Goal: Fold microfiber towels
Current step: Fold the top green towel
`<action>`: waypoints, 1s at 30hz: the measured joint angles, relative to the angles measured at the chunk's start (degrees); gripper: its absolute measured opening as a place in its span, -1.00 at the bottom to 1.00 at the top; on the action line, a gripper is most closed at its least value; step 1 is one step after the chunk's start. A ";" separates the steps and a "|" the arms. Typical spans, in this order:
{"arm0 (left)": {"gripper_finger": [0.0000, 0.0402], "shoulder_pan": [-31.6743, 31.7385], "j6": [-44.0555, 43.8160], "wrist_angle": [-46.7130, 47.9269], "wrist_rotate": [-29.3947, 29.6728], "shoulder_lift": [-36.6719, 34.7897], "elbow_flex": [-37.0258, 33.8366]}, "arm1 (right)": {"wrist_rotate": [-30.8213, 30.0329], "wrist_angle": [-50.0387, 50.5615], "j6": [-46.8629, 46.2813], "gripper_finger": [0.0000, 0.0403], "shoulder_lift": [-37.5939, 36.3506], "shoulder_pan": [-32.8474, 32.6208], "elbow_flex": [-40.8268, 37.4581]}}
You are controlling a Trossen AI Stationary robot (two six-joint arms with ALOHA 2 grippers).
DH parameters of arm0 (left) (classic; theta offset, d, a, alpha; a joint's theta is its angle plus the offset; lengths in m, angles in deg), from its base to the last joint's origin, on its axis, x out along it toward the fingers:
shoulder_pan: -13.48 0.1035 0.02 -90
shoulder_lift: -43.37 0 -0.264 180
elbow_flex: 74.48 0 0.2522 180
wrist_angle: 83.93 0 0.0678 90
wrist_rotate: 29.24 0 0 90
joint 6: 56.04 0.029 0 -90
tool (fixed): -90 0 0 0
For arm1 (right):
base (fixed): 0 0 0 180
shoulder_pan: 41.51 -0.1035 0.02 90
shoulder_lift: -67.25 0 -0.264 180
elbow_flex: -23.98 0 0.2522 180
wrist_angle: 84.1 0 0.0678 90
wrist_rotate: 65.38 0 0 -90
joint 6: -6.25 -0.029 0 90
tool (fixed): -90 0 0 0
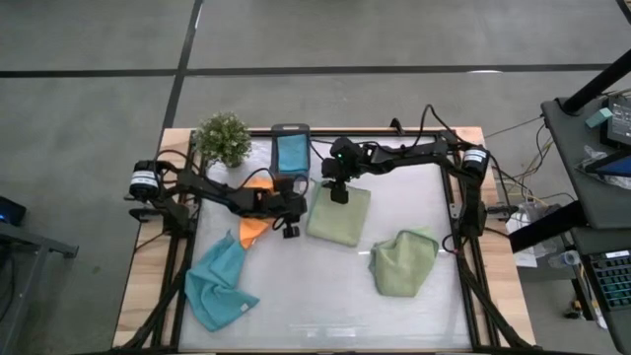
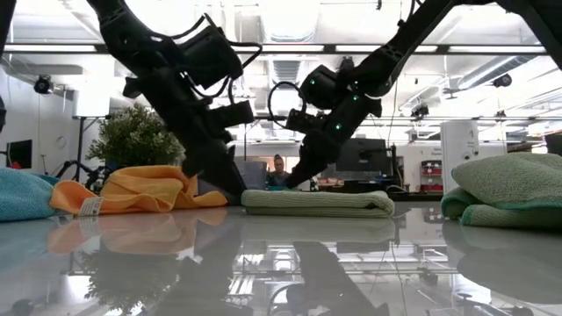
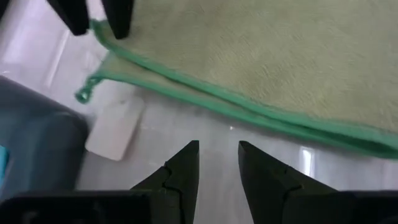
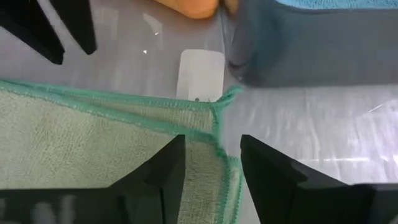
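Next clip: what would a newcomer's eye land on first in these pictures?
Most likely the two dark arms meeting mid-table over a flat folded sage green microfiber towel: the right gripper sits at its far corner with fingers apart, and the left gripper waits beside its left edge, also open. Around them lie a crumpled orange towel, a rumpled light blue towel at front left and a second, bunched sage green towel at right.

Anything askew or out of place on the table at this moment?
Mostly tidy. The folded green towel lies flat mid-table, both end effectors at its edge. The second green towel, the blue towel and the orange towel lie crumpled, not yet folded. Another blue towel sits in the dark box.
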 joint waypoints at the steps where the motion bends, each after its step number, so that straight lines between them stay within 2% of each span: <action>1: -0.52 0.22 0.00 -0.60 0.01 0.00 0.00 | 0.00 -0.04 0.09 -0.31 -0.01 0.00 -0.01; 5: -0.52 1.15 -0.02 -2.30 0.02 -0.02 0.00 | -0.02 -0.17 1.03 -0.45 -0.43 0.02 -0.01; 13: -0.52 3.35 -0.02 -6.15 0.01 3.05 0.02 | 0.02 -0.15 2.39 -0.92 0.24 0.00 -0.14; 20: -0.52 4.71 -0.04 -10.61 0.07 6.85 0.07 | 0.00 -0.22 3.12 -0.96 -2.10 -0.15 -0.12; 30: -0.52 4.90 3.91 -13.90 -1.30 7.30 0.28 | -0.03 -3.10 3.50 -0.96 -2.99 -0.26 -0.10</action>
